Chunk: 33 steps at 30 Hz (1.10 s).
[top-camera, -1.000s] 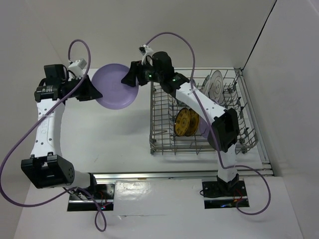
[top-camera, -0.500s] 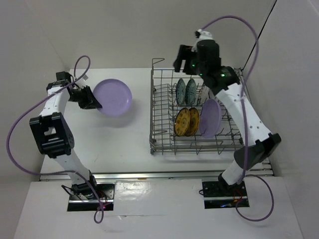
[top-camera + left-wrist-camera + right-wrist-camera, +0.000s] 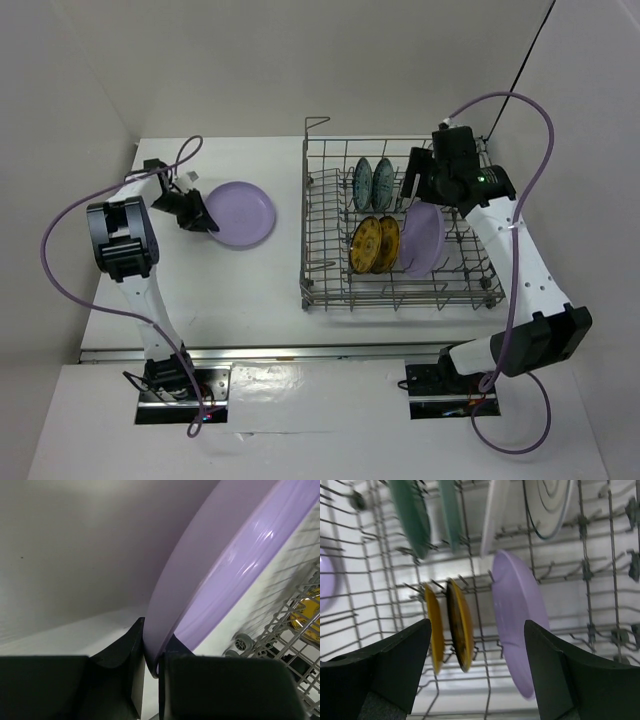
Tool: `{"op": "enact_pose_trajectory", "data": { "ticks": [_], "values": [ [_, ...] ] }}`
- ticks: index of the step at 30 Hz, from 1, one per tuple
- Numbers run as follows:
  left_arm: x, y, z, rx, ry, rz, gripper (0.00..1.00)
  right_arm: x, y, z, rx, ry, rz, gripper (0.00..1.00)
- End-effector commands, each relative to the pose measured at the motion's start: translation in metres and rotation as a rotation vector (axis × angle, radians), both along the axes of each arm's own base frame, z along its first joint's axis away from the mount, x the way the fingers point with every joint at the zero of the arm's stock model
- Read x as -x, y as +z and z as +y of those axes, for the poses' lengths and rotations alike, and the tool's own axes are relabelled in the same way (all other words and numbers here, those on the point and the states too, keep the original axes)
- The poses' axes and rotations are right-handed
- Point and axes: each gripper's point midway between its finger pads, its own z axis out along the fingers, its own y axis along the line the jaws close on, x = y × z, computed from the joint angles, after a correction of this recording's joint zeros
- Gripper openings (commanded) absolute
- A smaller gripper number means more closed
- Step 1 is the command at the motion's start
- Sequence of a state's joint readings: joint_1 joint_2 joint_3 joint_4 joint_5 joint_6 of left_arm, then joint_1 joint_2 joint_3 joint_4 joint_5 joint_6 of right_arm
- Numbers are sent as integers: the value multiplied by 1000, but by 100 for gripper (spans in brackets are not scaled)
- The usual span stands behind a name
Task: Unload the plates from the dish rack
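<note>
Elbow folded at the left, left gripper [image 3: 196, 212] pinches the rim of the lavender plate [image 3: 242, 213]; right gripper [image 3: 418, 180], arm stretched over the dish rack [image 3: 322, 291], hangs spread wide.

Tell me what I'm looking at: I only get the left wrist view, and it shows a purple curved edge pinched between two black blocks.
Observer: The top view shows a whole round lavender plate. The left gripper holds it by the rim, outside the dish rack and to its left.
Operator: Are any plates in the rack?
Observer: Yes. There are two teal plates, two yellow-gold plates and a second lavender plate. The right wrist view adds two white plates.
Operator: What's the other arm doing?
Observer: The right gripper is open over the rack, near the second lavender plate and not touching it.
</note>
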<state>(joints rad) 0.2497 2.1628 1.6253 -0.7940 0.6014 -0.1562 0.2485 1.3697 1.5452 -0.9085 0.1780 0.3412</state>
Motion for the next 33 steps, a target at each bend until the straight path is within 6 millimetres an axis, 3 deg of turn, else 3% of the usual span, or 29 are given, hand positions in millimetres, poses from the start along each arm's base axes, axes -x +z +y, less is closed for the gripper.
{"op": "enact_pose_trajectory", "data": {
  "ticks": [1, 3, 4, 8, 15, 17, 21, 25, 26, 28, 29, 31, 33],
  "values": [
    [3, -3, -1, -60, -44, 0, 13, 26, -23, -21, 65, -83, 112, 82],
    [9, -12, 2, -126, -62, 16, 24, 34, -29, -27, 79, -109, 109, 82],
    [10, -16, -1, -145, -85, 10, 35, 34, -30, -32, 89, -135, 97, 82],
    [10, -14, 5, -209, -82, -10, 52, 43, -43, -38, 110, -149, 110, 82],
    [12, -9, 13, -261, -72, -10, 59, 49, -75, -45, 166, -172, 218, 84],
    [16, -6, 14, -270, -71, -3, 59, 43, -80, -45, 156, -168, 192, 82],
    [18, 11, 18, -302, -62, -23, 59, 42, -96, -43, 133, -150, 198, 70],
    [27, 32, 23, -342, -61, -34, 59, 41, -105, -50, 151, -161, 201, 44],
    [29, 37, 24, -352, -58, -39, 59, 41, -105, -50, 151, -161, 201, 31],
    [33, 55, 25, -370, -50, -68, 59, 39, -103, -52, 161, -161, 190, 19],
    [35, 62, 25, -375, -58, -81, 59, 35, -96, -53, 165, -167, 181, 9],
    [35, 85, 25, -390, -58, -138, 59, 33, -79, -62, 205, -195, 153, 1],
    [39, 98, 25, -399, -61, -167, 59, 35, -62, -71, 246, -220, 129, 0]
  ]
}}
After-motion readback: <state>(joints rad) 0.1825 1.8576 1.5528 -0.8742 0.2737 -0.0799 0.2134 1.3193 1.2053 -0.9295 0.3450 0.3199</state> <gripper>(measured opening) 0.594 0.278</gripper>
